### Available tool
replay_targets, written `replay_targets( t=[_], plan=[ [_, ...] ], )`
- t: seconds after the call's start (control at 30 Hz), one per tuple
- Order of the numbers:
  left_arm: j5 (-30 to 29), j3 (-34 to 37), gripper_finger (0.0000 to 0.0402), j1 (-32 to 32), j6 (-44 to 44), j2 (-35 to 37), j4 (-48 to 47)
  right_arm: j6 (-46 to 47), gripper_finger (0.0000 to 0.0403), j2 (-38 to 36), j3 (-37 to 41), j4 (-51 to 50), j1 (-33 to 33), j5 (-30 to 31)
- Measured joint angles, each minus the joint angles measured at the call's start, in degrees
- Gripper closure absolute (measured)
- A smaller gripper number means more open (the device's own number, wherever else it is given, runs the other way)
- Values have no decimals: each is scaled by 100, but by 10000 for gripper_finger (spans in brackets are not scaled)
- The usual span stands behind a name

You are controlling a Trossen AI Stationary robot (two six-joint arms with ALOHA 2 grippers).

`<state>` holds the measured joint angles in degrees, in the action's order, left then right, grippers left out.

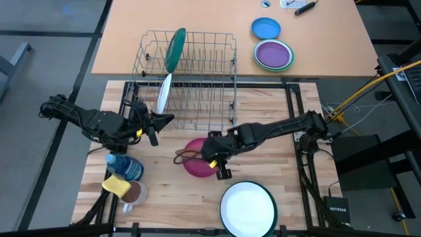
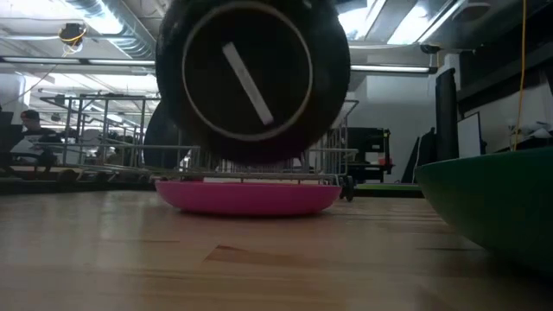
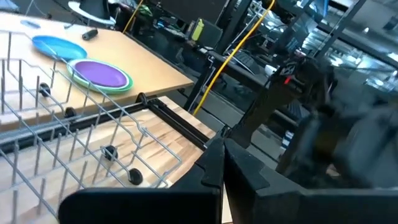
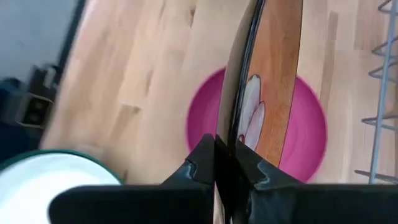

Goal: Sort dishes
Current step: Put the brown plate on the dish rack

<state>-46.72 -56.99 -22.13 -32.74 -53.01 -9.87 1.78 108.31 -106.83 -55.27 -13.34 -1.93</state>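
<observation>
- Clamped narrow on the rim of the brown plate (image 4: 280,74), fingers almost meeting: right gripper (image 4: 222,165), just left of centre in the high view.
- Held on edge, so seen from above only as a thin dark loop; shows a round dark face with a pale streak in the low view, filling the upper middle of that frame.
- Carries a pale petal-like mark on its brown face, close to the fingers.
- Directly beneath it, lying flat on the wooden table (image 1: 263,112): pink plate (image 1: 195,166), with a gap between it and the brown plate in the low view.
- Lower centre-right of the high view, near the pink plate but apart from it: large white green-rimmed plate (image 1: 248,207), flat on the wood.
- Pressed shut on nothing: left gripper (image 1: 158,124), left of centre, just beside the lower left corner of the wire rack (image 1: 197,79).
- Standing upright in the rack's left part: green dish (image 1: 175,49) toward the top, white plate (image 1: 163,92) below it.
- Upper right, on the tan table (image 1: 329,46) beyond the rack: small blue dish (image 1: 266,28), and the purple dish (image 1: 273,54) just below it.
- Lower left of the high view, bunched together: a blue item (image 1: 126,166), a yellow sponge (image 1: 116,185) and a brown cup (image 1: 135,193).
</observation>
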Motion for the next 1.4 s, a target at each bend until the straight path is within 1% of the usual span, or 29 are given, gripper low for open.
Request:
replay_targets(
  t=[0.2, 0.37, 0.47, 0.57, 0.73, 0.83, 1.03, 1.23, 1.4],
  plan=[
    [-2, 0, 401, 2, 223, 0, -1, 438, 387, 0, -837, -296, 245, -250],
    [-2, 0, 401, 2, 482, 8, 28, 1009, 387, 0, -1350, -353, 600, -499],
    [-33, 0, 401, 2, 794, 28, 133, 1383, 387, -4, -1526, -308, 864, -728],
    [-47, 0, 401, 0, 1331, 28, 445, 1694, 387, -4, -1597, -247, 1126, -999],
    [-46, 0, 401, -2, 2109, 85, 885, 2322, 387, -4, -1625, 215, 1556, -1664],
    [-48, 0, 401, -30, 2222, 166, 953, 2723, 387, -4, -1626, 412, 1781, -2093],
    [-50, 0, 401, -200, 2276, 288, 938, 3465, 387, -4, -1626, 993, 2213, -2644],
    [-48, 0, 401, -388, 2381, 302, 932, 4404, 387, -4, -1626, 2063, 2596, -2822],
    [-49, 0, 401, -424, 2379, 302, 932, 5249, 387, 51, -1626, 2928, 2898, -2725]
  ],
)
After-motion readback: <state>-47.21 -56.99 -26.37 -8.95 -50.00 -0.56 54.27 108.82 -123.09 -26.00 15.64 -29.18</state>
